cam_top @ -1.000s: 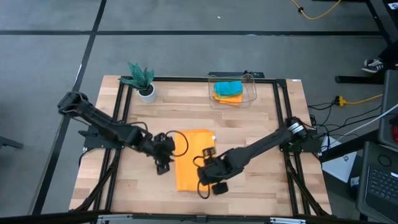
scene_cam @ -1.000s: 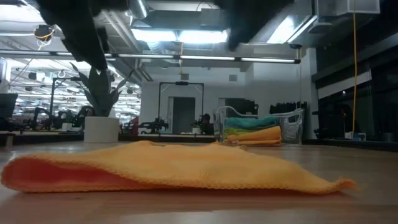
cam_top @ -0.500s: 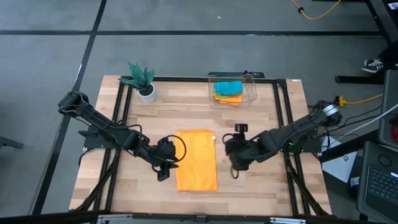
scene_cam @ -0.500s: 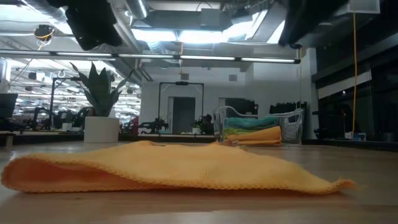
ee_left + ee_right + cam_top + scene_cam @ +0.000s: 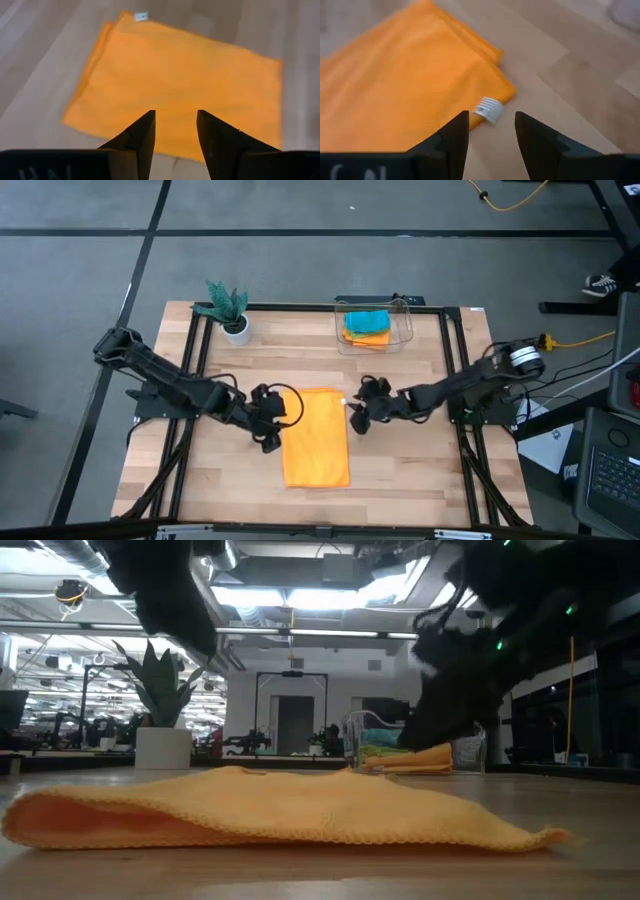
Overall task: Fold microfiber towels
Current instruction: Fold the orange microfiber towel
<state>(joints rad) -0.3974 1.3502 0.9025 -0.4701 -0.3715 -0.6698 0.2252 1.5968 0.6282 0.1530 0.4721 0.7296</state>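
From my remote station I noted that, against the earlier frames, the right gripper [image 5: 356, 418] had left the lower right part of the orange towel [image 5: 316, 436], drawn off to the right, and then come back to stand just beside the towel's upper right corner. The left gripper [image 5: 270, 412] had stayed beside the towel's left edge throughout, shifting only slightly. The towel itself had not moved.

I observed both grippers released, their fingers parted with nothing between them. In the right wrist view, the right gripper [image 5: 491, 131] was aimed at the corner carrying the small white tag [image 5: 489, 109]. In the left wrist view, the left gripper [image 5: 175, 129] looked over the towel's long side.

The orange towel lay near the middle of the wooden surface [image 5: 410, 470], folded once into a tall rectangle. Its doubled layers showed along one edge in the left wrist view, and it lay flat with a slight hump in the low view [image 5: 270, 808].

The remaining towels [image 5: 366, 325], teal-blue over orange from above, with a green layer visible between them in the low view, sat stacked in the clear plastic bin [image 5: 400, 340] at the surface's far edge. A small potted plant [image 5: 228, 308] stood at the far left.
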